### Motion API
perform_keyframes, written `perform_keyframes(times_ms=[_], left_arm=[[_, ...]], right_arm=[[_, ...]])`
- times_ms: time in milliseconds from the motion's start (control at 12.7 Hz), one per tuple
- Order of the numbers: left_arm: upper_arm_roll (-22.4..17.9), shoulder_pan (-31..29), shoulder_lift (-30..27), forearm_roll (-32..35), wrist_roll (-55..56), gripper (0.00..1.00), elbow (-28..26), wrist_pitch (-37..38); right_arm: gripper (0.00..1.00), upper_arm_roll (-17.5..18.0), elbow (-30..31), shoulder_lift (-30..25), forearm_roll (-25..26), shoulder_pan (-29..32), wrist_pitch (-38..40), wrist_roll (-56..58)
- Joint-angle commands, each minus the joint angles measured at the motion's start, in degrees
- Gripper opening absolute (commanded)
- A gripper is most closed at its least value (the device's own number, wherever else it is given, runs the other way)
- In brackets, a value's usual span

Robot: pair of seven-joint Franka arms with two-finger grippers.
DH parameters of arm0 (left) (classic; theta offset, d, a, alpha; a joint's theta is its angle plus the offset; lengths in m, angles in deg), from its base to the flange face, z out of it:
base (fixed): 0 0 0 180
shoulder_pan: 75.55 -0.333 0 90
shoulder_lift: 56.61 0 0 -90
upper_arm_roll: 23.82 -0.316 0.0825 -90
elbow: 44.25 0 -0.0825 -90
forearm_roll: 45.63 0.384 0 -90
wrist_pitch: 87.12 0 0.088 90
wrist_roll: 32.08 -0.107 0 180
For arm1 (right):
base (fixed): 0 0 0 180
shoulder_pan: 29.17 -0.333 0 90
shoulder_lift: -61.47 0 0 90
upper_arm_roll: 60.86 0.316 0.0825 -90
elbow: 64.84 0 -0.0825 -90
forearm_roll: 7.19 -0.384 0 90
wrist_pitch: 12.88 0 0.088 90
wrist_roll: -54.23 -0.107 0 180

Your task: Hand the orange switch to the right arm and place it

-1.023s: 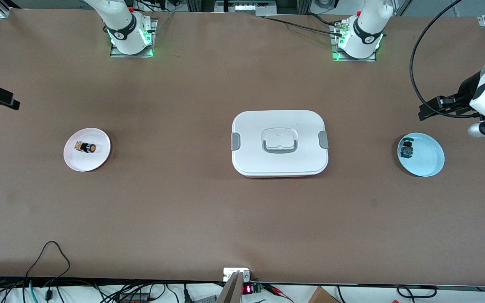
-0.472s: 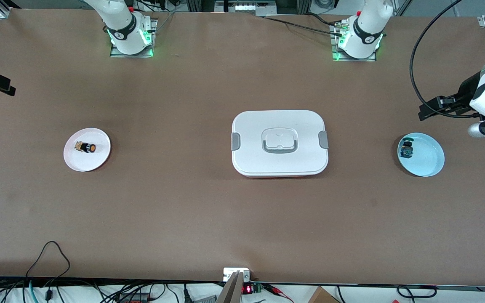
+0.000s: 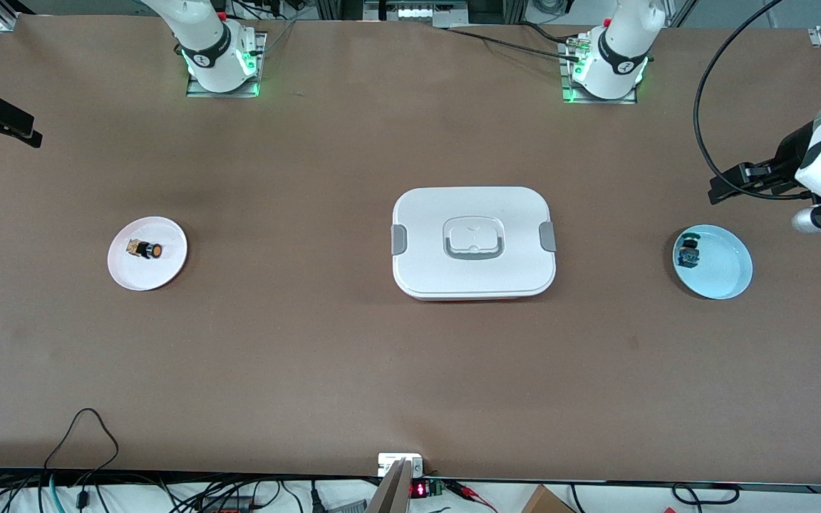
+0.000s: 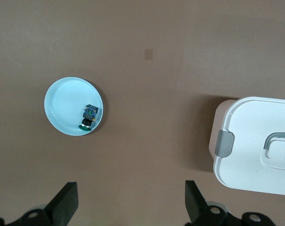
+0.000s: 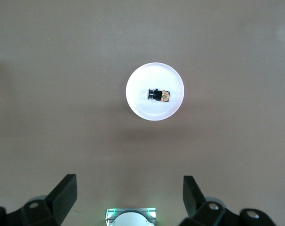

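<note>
The orange switch (image 3: 147, 250) lies on its side on a small white plate (image 3: 147, 276) toward the right arm's end of the table. It also shows in the right wrist view (image 5: 159, 94), on that plate (image 5: 147, 107). My right gripper (image 3: 22, 130) is open and empty. It hangs high over the table's edge at that end, apart from the plate, and shows in the right wrist view (image 5: 128, 187). My left gripper (image 3: 718, 192) is open and empty, high over the left arm's end, and shows in the left wrist view (image 4: 130, 192).
A white lidded container (image 3: 473, 242) with grey clips sits mid-table and shows in the left wrist view (image 4: 255, 150). A light blue plate (image 3: 725, 274) holding a blue-and-green switch (image 3: 687, 254) lies under the left gripper. Cables run along the front edge.
My right gripper has moved toward the table edge where the bases stand. The left arm, the switch and the plates have not moved.
</note>
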Motion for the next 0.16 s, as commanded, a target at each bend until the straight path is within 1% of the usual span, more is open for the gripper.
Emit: perform_keyframes(times_ms=[0, 79], left_arm=[[-0.1, 0.0, 0.6, -0.2, -0.3, 1.00, 1.5, 1.0], [-0.1, 0.0, 0.6, -0.3, -0.3, 1.00, 1.5, 1.0]], right_arm=[[1.00, 0.1, 1.6, -1.1, -0.9, -0.1, -1.1, -0.9], [1.00, 0.1, 1.6, -1.1, -0.9, 0.0, -1.1, -0.9]])
